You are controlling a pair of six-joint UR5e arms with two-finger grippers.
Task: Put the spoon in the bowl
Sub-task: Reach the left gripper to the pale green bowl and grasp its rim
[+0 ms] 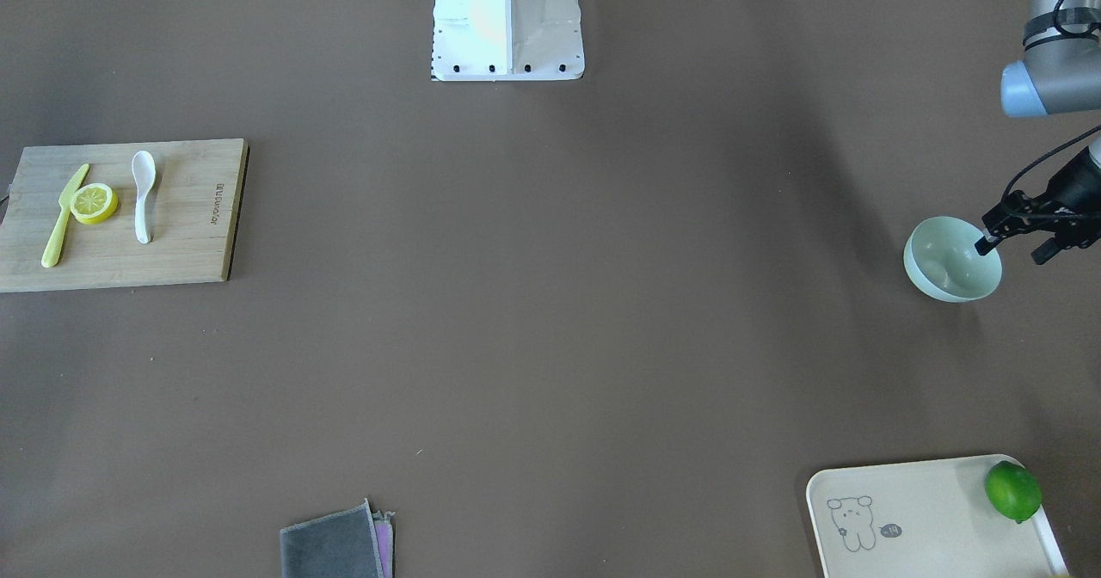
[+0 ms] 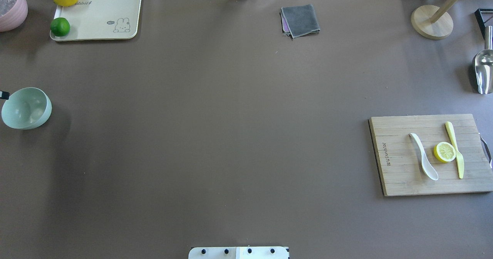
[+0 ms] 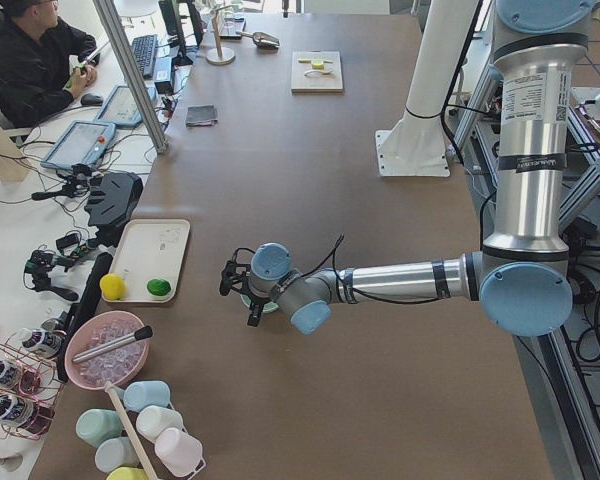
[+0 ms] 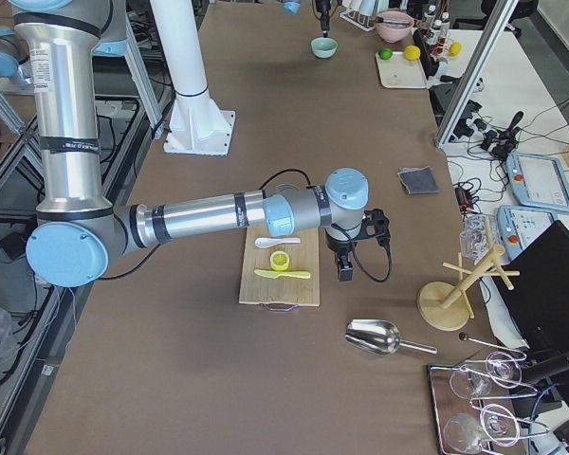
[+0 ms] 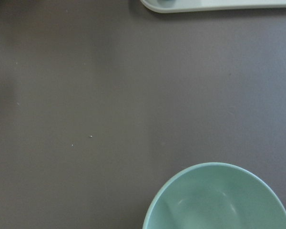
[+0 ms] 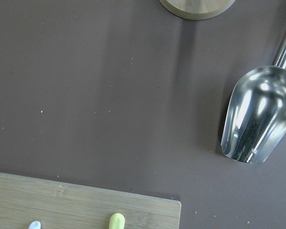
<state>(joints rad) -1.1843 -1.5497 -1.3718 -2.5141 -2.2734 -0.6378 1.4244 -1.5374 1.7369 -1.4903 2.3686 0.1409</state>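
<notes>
The white spoon [image 1: 143, 191] lies on the wooden cutting board [image 1: 172, 251], beside a lemon slice; it also shows in the overhead view [image 2: 423, 157]. The mint-green bowl [image 1: 950, 260] stands far off at the table's other end [image 2: 26, 108] and fills the bottom of the left wrist view [image 5: 219, 200]. My left gripper [image 1: 1015, 249] is at the bowl's rim, open, one finger over the bowl's inside and one outside it. My right gripper [image 4: 344, 273] hangs just off the board's edge, apart from the spoon; it is open.
A lemon slice [image 1: 94, 203] and a yellow plastic knife [image 1: 64, 217] share the board. A cream tray [image 1: 929, 518] holds a lime [image 1: 1013, 491]. A grey cloth [image 1: 335, 544], a metal scoop [image 2: 483, 70] and a wooden stand [image 2: 431, 22] lie near the far edge.
</notes>
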